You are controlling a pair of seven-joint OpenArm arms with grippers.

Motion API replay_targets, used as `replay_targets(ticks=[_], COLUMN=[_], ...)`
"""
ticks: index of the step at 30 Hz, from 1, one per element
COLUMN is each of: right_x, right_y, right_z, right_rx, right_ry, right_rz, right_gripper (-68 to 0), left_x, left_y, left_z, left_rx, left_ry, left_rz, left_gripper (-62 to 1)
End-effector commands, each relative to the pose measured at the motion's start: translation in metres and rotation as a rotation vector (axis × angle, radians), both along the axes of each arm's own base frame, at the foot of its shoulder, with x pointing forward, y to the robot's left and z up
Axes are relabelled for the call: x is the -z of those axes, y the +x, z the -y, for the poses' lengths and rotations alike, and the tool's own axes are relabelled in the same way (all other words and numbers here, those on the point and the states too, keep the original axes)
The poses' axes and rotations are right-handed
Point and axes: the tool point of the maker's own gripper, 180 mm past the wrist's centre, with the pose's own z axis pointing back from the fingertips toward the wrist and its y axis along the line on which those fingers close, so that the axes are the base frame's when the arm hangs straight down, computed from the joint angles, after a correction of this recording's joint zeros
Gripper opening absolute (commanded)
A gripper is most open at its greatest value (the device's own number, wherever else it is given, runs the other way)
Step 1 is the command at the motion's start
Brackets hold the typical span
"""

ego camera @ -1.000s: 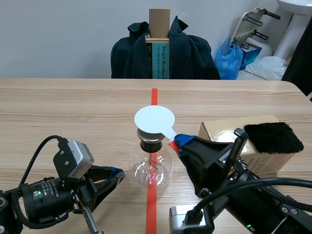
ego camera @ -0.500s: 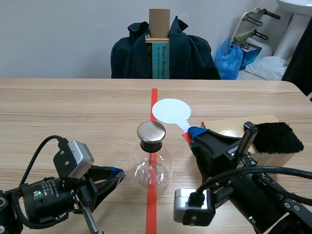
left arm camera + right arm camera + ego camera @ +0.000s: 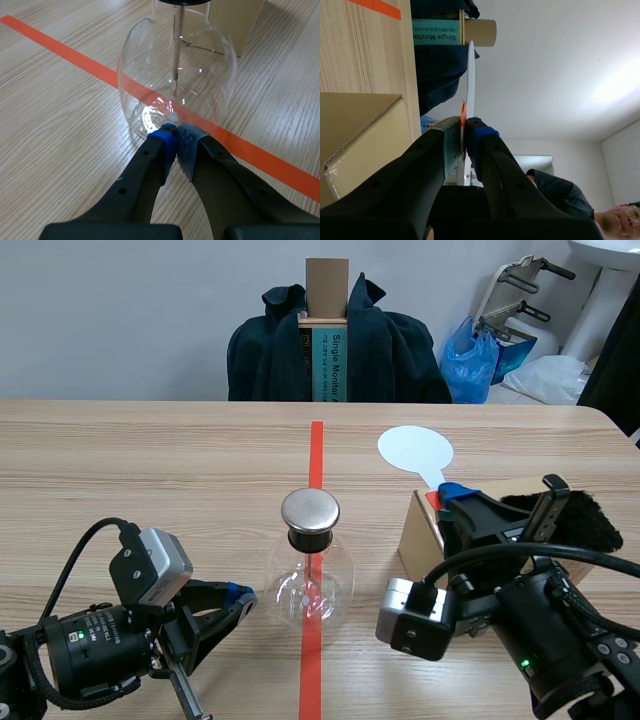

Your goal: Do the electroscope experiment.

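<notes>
Right pincer [image 3: 447, 496] grips the white disc paddle [image 3: 414, 450] by its handle above the cardboard box [image 3: 420, 535], well apart from the electroscope flask [image 3: 309, 578] on the counter [image 3: 150, 460]. Left pincer [image 3: 175, 134] clenched empty at the flask's base. Judged: bringing paddle to metal cap [image 3: 309, 510] remains.

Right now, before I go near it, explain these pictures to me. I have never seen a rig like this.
This is a robot with two black arms at a wooden table. The wide picture looks out from between the arms. The other two pictures come from a camera on each wrist, looking past that arm's jaws. On the table stands a glass flask with a metal cap, on a red tape mark. Beside it is a box with a black fuzzy pad on top. The left jaws are shut on nothing, with their tips at the flask's base. The right jaws are shut on the stem of a white disc, held up near the box.
</notes>
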Motion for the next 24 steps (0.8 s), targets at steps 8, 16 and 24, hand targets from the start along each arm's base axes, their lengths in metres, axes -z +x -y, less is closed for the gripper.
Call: replay_targets(ticks=[8,16,24], right_x=[-0.004,-0.003,-0.002], right_y=[-0.005,-0.028,-0.050], right_z=[-0.007,-0.042,-0.065], right_rx=[-0.070,-0.301,-0.479], right_ry=[-0.007,-0.012,-0.018], right_rz=[0.018,0.017,0.016], right_gripper=[-66.9,-66.9,-66.9], left_x=[-0.009,-0.009,-0.009], left_y=[0.005,0.005,0.005], left_z=[0.002,0.002,0.002], left_rx=[-0.005,-0.005,-0.005], left_ry=[-0.023,-0.023,-0.023], left_rz=[0.026,0.026,0.026], left_gripper=[-58.2,-58.2,-58.2])
